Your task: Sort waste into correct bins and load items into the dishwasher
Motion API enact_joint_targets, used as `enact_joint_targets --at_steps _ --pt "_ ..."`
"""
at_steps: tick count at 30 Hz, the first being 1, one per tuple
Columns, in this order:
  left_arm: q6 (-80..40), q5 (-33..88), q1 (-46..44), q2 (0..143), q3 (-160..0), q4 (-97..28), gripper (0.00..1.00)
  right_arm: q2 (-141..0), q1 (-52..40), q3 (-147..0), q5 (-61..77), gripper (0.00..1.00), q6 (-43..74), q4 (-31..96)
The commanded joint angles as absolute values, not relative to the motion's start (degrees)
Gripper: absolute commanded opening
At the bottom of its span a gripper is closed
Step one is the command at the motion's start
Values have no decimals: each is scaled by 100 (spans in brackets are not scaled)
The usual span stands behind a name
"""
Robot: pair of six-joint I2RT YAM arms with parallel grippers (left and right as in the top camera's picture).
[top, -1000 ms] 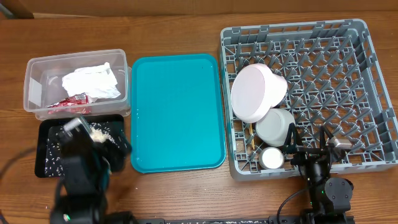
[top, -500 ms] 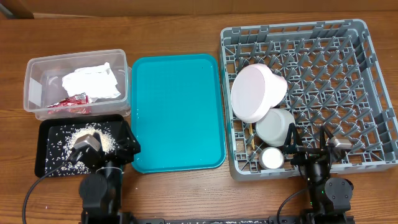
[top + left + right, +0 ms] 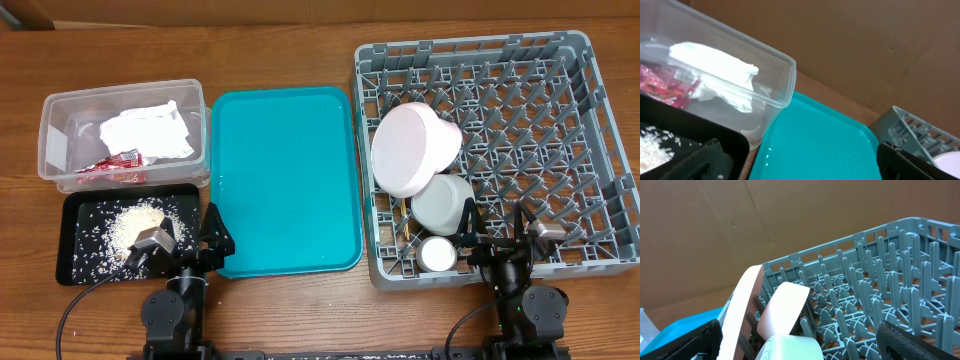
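A brown wooden table (image 3: pixel 300 40) carries four things, all resting flat on its top. At its left side a clear plastic tub (image 3: pixel 122 88) sits on the far part, and a shallow black tray (image 3: pixel 63 240) lies just in front of it, their edges close or touching. A teal tray (image 3: pixel 285 180) lies in the middle, just beside both, and a large grey dish rack (image 3: pixel 540 130) fills the right side, its left wall right next to the teal tray.

My left gripper (image 3: pixel 200 238) hovers at the black tray's right edge, beside the teal tray. The rice (image 3: pixel 132 222) I hid shows now.
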State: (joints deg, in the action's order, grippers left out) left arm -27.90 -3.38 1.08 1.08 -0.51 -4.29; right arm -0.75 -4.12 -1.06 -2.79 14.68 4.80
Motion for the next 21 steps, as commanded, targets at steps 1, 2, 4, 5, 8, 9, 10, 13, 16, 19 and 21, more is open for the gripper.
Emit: enact_joint_targets --at_steps 1,2,4,5,8,9,10,13,16,19,21 --pt "-2075 -204 71 19 -27 -425 100 -16 -388 -45 -246 100 1409 462" --pt "-1822 -132 71 19 -27 -434 100 -16 -388 -45 -244 100 1409 462" --pt "-1398 -34 71 19 -27 -447 100 -16 -388 -45 -244 100 1409 462" --pt "-1302 -38 71 19 -27 -447 100 -16 -388 -45 -246 100 1409 462" --pt "-980 -38 71 19 -27 -447 100 -16 -388 -45 -246 100 1409 462" --pt "-908 -36 71 19 -27 -447 100 -16 -388 -45 -244 100 1409 462" --pt "-891 -38 71 19 -27 -447 100 -16 -388 -45 -246 100 1409 460" --pt "-840 -38 71 19 -27 -447 100 -16 -388 -45 -244 100 1409 460" --pt "-803 -38 71 19 -27 -447 100 -16 -388 -45 -244 100 1409 462" --pt "-788 -38 71 19 -27 -447 100 -16 -388 -45 -246 100 1411 462" --pt "-788 -51 71 19 -27 -445 100 -16 -388 -45 -244 100 1409 462"
